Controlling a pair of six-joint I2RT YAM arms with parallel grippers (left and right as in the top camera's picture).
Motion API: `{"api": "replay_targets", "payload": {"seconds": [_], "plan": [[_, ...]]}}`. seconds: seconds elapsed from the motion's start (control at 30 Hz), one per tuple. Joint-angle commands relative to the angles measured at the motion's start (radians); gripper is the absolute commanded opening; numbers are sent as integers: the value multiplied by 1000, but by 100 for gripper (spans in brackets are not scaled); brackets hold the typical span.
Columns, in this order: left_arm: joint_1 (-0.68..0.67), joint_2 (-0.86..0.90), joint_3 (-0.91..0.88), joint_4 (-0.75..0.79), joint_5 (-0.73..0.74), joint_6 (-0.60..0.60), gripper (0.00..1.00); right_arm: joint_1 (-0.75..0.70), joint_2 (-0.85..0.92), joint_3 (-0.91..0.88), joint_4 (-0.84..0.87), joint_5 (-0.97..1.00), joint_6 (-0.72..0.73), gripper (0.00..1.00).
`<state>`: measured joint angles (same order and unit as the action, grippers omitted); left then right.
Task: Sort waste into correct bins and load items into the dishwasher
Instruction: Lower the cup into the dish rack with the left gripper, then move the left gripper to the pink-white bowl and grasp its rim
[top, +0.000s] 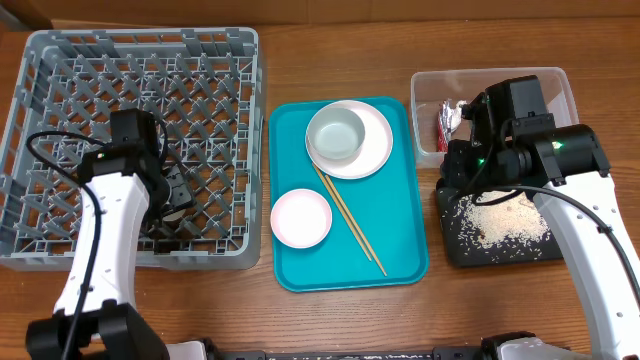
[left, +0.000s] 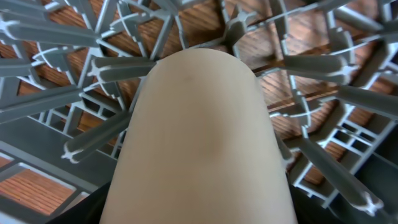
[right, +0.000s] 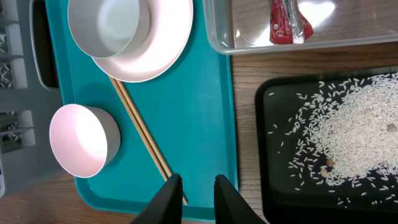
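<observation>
The left end effector (top: 172, 198) is down inside the grey dish rack crate (top: 130, 258), near its front right part. In the left wrist view, a small white cup (left: 202, 137) fills the frame right in front of the camera, its far rounded end among the pegs. It is gripped between the fingers.

The right end effector (right: 198, 199) hovers over the right edge of the teal tray (top: 390, 230), its fingers drawn close with a narrow gap and nothing between them.

On the teal tray lies a white round plate (top: 378, 145) with a pale grey bowl (top: 335, 133) sitting on it. A whitish-pink bowl (top: 301, 217) stands nearer the front, and thin wooden chopsticks (top: 350, 218) run diagonally beside it.

On the desk (top: 330, 50) to the right, the red-and-silver foil wrapper (top: 447, 118) lies in the clear plastic tub (top: 425, 90). The loose rice (top: 500, 220) is heaped in the black tray (top: 450, 240) just in front of the tub.
</observation>
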<state>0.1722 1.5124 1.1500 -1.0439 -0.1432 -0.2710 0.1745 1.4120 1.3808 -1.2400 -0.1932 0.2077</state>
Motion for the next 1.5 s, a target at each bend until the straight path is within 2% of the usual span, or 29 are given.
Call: {"api": "replay_targets", "payload": {"seconds": [0.0,0.03,0.1,0.17,0.27,0.33,0.6,0.73,0.87,0.93,1.1,1.47], "plan": [[6,26,-4,1,-21,-18,58,-1,-9,8,2,13,-6,21],[6,29,-4,1,-21,-18,65,-1,-9,8,0,13,-6,26],[6,30,-4,2,-21,-18,72,-1,-9,8,0,13,-6,35],[6,30,-2,2,-21,-18,82,-1,-9,8,0,13,-6,38],[6,30,8,0,-21,-18,94,-1,-9,8,-1,12,-6,49],[6,29,23,-5,-21,-18,99,-1,-9,8,-4,12,-6,53],[-28,4,169,-79,-5,-9,96,-1,-9,8,0,13,-6,56],[-103,-38,235,-71,113,43,91,-1,-9,8,0,14,-6,56],[-236,-72,250,-27,224,114,88,-9,-10,8,-1,43,49,52],[-326,-74,249,-17,220,116,88,-24,-10,8,0,67,93,52],[-521,-43,241,-13,197,118,88,-63,-10,8,0,66,100,53],[-803,169,238,-13,195,110,85,-72,-10,8,-4,66,100,56]]}}
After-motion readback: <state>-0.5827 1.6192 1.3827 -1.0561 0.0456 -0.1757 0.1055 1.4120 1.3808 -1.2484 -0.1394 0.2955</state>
